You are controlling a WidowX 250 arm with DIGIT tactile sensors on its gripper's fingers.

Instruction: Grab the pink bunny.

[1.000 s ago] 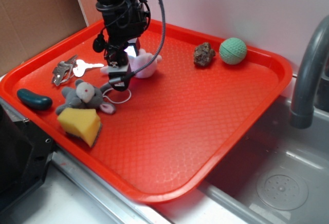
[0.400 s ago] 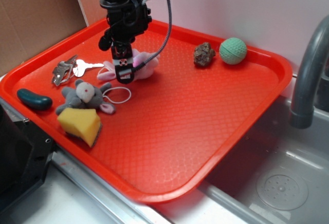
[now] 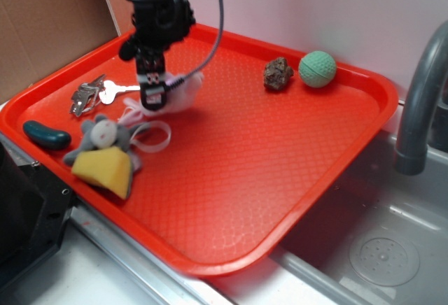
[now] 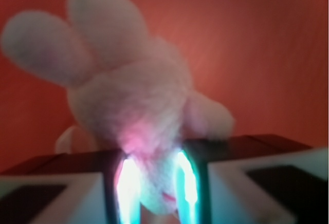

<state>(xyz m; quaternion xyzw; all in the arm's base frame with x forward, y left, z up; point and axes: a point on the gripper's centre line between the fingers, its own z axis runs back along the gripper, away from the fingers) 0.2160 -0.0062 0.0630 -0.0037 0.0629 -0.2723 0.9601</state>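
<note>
The pink bunny [image 3: 185,88] is a small pale pink plush at the back left of the red tray [image 3: 280,165]. My gripper [image 3: 154,99] comes down on it from above, and its black fingers are shut on the plush. In the wrist view the bunny [image 4: 133,95] fills the frame with its two long ears pointing up and left, and its body is squeezed between the two lit pads of my gripper [image 4: 152,183]. The view is blurred, so I cannot tell whether the bunny still touches the tray.
A grey plush mouse [image 3: 105,135] with a white string loop lies just behind a yellow sponge [image 3: 103,170] at the tray's left front. Keys [image 3: 87,95] and a dark green oblong [image 3: 46,136] lie further left. A brown rock [image 3: 278,73] and a green ball [image 3: 317,68] are at the back. A faucet [image 3: 420,95] and a sink [image 3: 378,249] are to the right.
My gripper has moved left and closed on the bunny, dragging it a little left. The grey mouse, its string loop and the sponge have also shifted left.
</note>
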